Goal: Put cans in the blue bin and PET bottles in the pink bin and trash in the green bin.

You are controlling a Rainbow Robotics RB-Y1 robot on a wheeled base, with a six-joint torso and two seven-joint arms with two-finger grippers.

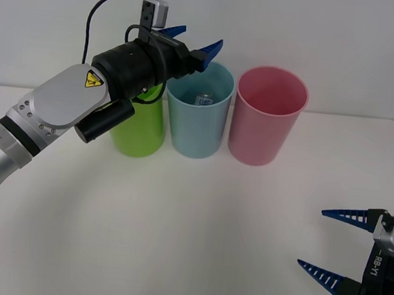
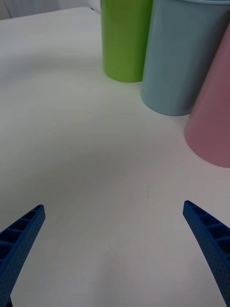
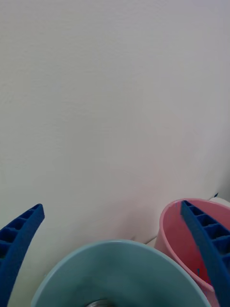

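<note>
three bins in a far row: green bin (image 1: 141,129), blue bin (image 1: 198,120), pink bin (image 1: 266,119).
can (image 1: 203,101), silver top up, inside the blue bin.

Three tall tapered bins stood in a row on one white table (image 1: 196,231): one green bin (image 1: 140,129), one blue bin (image 1: 198,120) in the middle, and one pink bin (image 1: 266,119). One can (image 1: 203,101) lay inside the blue bin, its silver top showing; no second can was countable there. The visible inside of the pink bin held nothing that could be counted, and the green bin's inside was hidden behind the arm. Two grippers were in the scene, one left gripper (image 1: 197,41) and one right gripper (image 1: 334,246), each with two blue ribbed fingers, four fingers in all.
</note>
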